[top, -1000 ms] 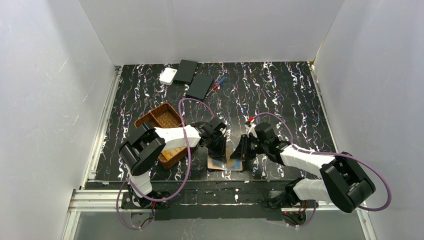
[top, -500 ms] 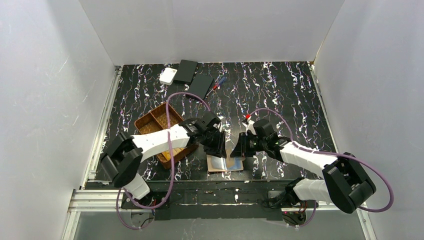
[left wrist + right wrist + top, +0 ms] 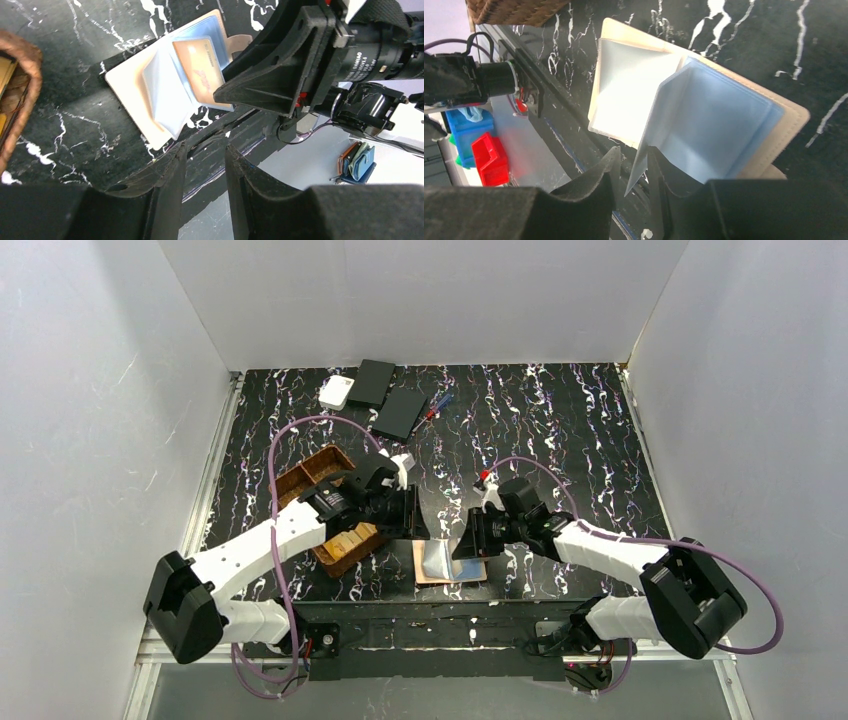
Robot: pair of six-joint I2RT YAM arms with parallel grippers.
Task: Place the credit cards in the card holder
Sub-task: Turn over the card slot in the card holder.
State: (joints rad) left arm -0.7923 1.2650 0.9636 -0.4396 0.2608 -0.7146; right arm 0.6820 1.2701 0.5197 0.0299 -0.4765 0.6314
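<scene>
Straddling card holder (image 3: 724,125) leaf (right claw (image 3: 636,167))

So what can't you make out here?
Whether the right claw grips the clear pocket: unclear, right wrist view.
Brown woven tray: left arm hides most of it, top view.
Tan folding card holder: right claw covers one end, left wrist view.
Print on the orange card: blurred, left wrist view.

Left claw (image 3: 206,150) hangs slightly parted — right claw (image 3: 634,157) straddles a card holder (image 3: 719,125) pocket.
</scene>
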